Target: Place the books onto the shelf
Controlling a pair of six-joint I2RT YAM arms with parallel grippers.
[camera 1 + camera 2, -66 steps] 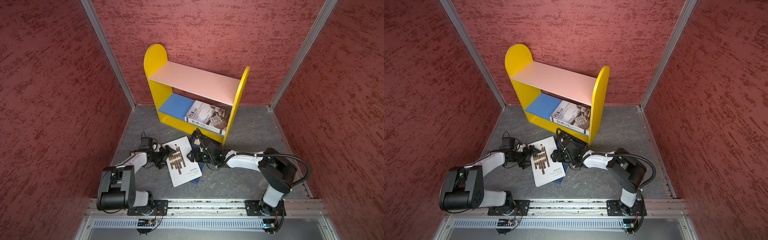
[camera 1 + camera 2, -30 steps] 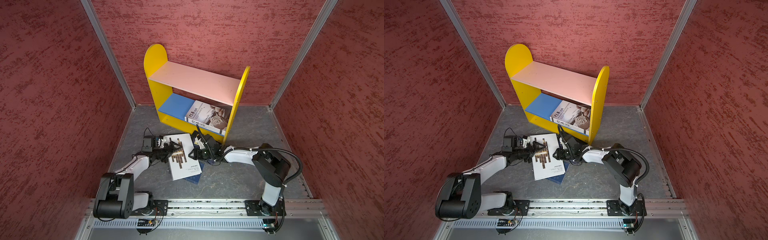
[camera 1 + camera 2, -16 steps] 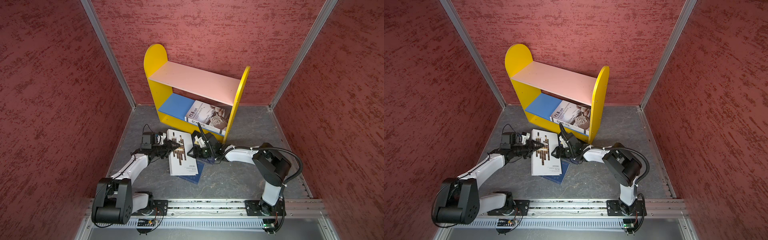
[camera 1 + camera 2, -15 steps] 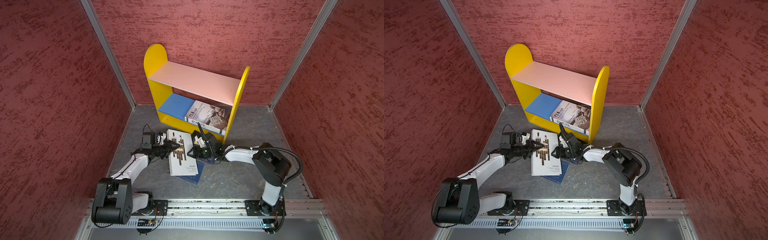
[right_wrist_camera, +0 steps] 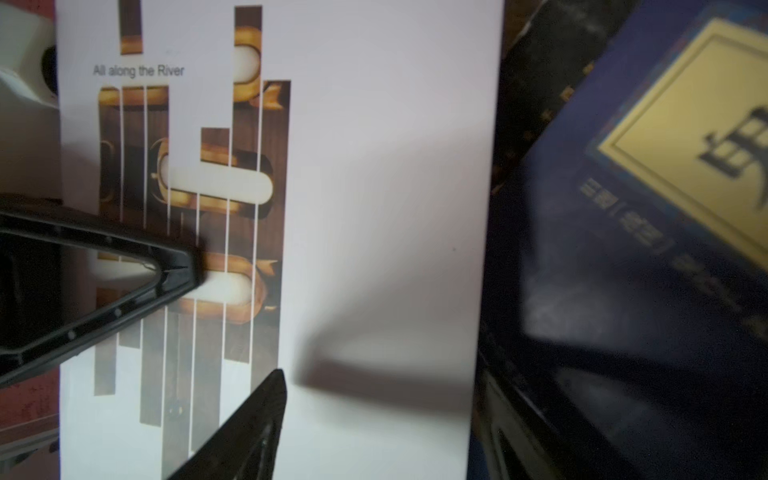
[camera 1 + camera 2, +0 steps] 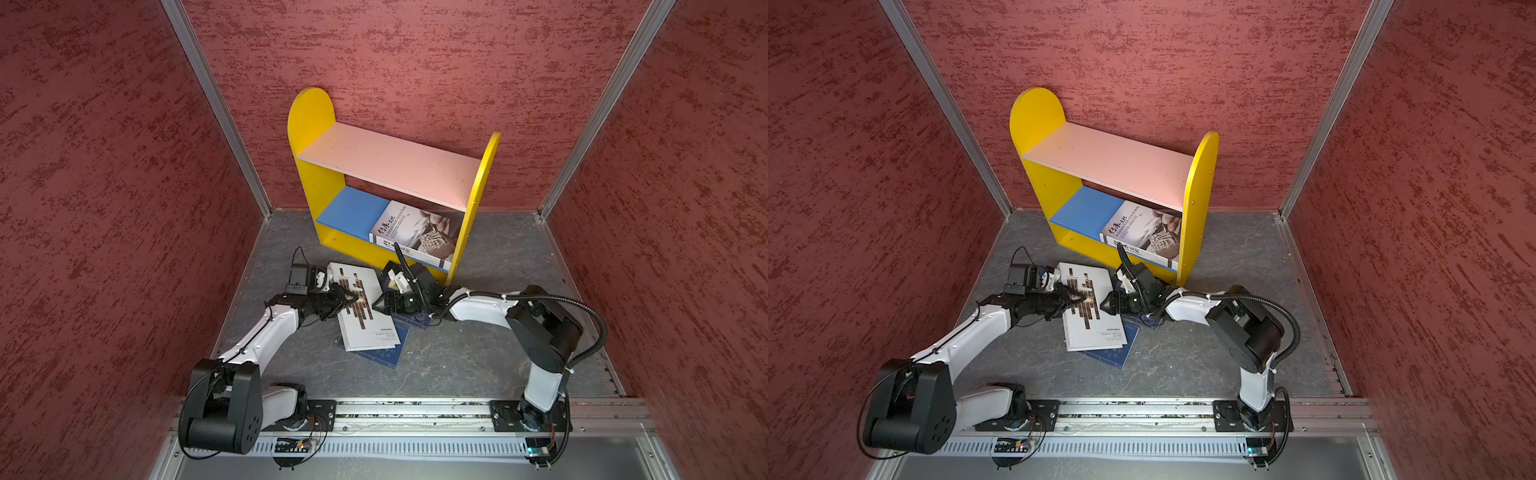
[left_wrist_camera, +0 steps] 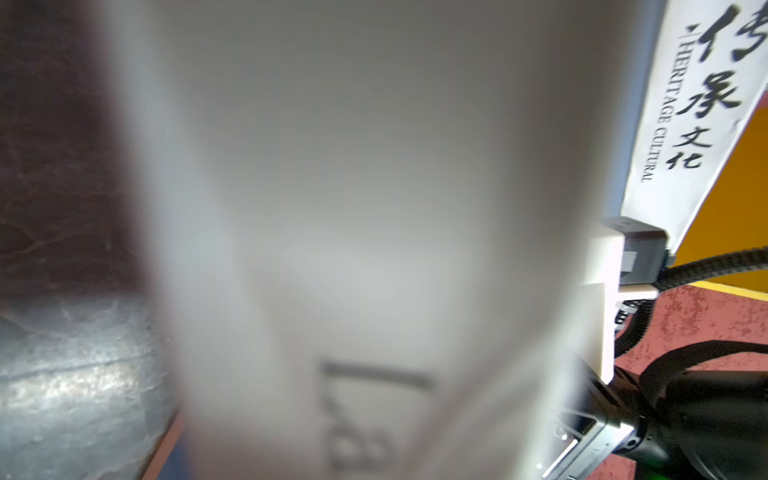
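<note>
Firstly, arms: two. The left arm [image 6: 266, 332] ran low from its base at the near rail, forearm stretched forward and inward. The right arm [image 6: 482, 307] rose from its base, folded at the elbow and reached across toward the middle, wrist low.

Pincers: two. The left gripper [image 6: 351, 297] sat at the left edge of the white book with brown bars [image 6: 368, 328]. In the right wrist view one of its fingers [image 5: 166, 270] lay on the cover with its mate hidden, the book clamped between them. The right gripper [image 6: 379, 302] hung at the book's opposite edge, jaws parted and grasping nothing. One of its fingers [image 5: 262, 415] hovered over the cover and cast a shadow there.

Books, white: two. The brown-bar one was held above the grey floor [image 6: 457, 365] before the shelf [image 6: 390, 162]. The white book with brush characters [image 6: 419, 232] lay cover-up on the blue lower board [image 6: 353, 208], against the right side panel.

Books, navy: two. One navy book [image 6: 384, 353] poked out beneath the brown-bar one's near end. The second navy book [image 6: 415, 323] lay under the right gripper, its yellow label plain in the right wrist view.

Books, black: one. Only an edge of the black book [image 5: 540, 91] showed, beside the navy cover.

Shelf: one, at the back wall.
</note>
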